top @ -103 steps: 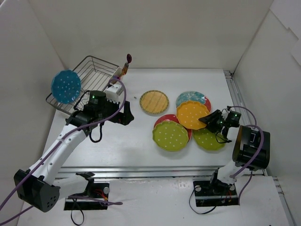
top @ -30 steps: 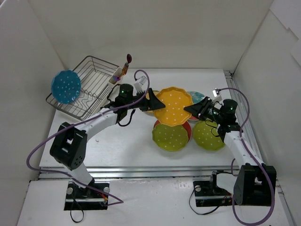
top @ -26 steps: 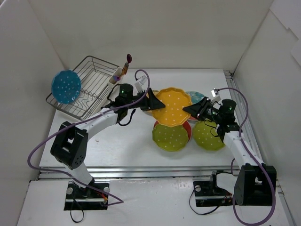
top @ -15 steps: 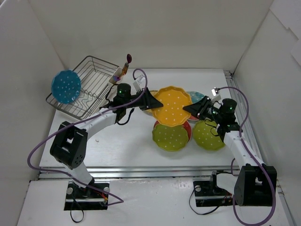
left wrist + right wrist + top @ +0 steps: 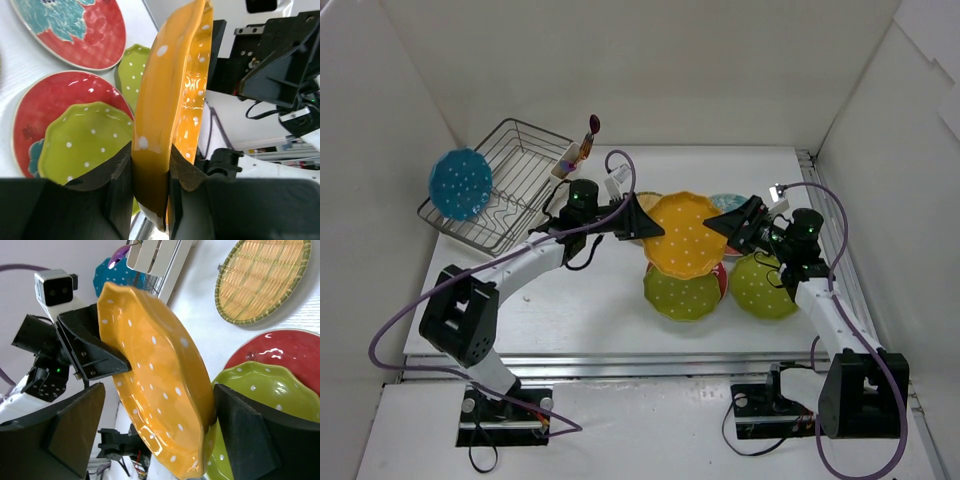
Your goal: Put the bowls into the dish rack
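The orange dotted bowl (image 5: 688, 235) hangs tilted above the other bowls, mid-table. My left gripper (image 5: 645, 220) is shut on its left rim; in the left wrist view both pads press the orange bowl (image 5: 175, 90) at my left gripper (image 5: 150, 155). My right gripper (image 5: 735, 222) is open at the bowl's right side, and in its wrist view the orange bowl (image 5: 160, 380) sits loose between the spread fingers (image 5: 75, 425). The dish rack (image 5: 510, 185) stands back left, with a blue dotted bowl (image 5: 460, 184) upright at its left edge.
Under the orange bowl lie a green bowl (image 5: 682, 290) stacked on a red patterned one (image 5: 45, 100), a second green bowl (image 5: 763, 285), a red-and-teal bowl (image 5: 75, 30) and a tan woven bowl (image 5: 260, 280). A white utensil cup (image 5: 565, 160) sits on the rack's corner.
My left gripper has closed on the orange bowl's rim. My right gripper has opened and let go of it. The bowl has tilted a little.
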Available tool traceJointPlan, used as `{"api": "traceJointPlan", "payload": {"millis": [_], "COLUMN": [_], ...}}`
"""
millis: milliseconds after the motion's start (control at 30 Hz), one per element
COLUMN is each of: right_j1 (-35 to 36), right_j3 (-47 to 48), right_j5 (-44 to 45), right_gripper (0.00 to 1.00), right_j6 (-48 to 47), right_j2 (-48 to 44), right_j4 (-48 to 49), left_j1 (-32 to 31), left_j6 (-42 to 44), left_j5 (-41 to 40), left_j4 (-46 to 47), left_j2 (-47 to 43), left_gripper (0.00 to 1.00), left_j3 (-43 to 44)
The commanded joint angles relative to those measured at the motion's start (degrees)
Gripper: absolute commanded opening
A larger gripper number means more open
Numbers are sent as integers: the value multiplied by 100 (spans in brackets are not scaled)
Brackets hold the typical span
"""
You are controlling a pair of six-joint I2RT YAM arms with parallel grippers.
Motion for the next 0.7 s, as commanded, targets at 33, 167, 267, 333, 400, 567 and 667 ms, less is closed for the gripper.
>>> {"api": "traceJointPlan", "payload": {"millis": [33,167,267,333,400,567,667], "right_j1": [-12,-74,-83,-118,-144,-153,-153], "right_j3": [269,548,743,752,761,770,752], "right_j5": [-145,126,504,733,839,804,778], "right_gripper": [91,94,95,95,95,95,95], "right_j6": [-74,-881,-1568,-1770,-1833,-1930,-1973], "right_j2": [-116,-186,-300,-432,-546,-626,-608], "right_j4": [540,-617,-1604,-1912,-2053,-2177,-2168], "left_j1": [31,233,399,462,593,795,875], "left_j6": [649,1001,1440,1956,2388,4014,4856], "left_j5": [-60,-324,-552,-884,-1184,-2641,-3521], "left_j4": [18,-455,-1034,-1361,-1984,-3014,-3015], "left_j2": [-900,-1277,-1514,-1655,-1884,-2455,-2851], "left_gripper": [0,0,0,0,0,0,0], "left_j3": [359,446,675,868,1113,1571,1572]}}
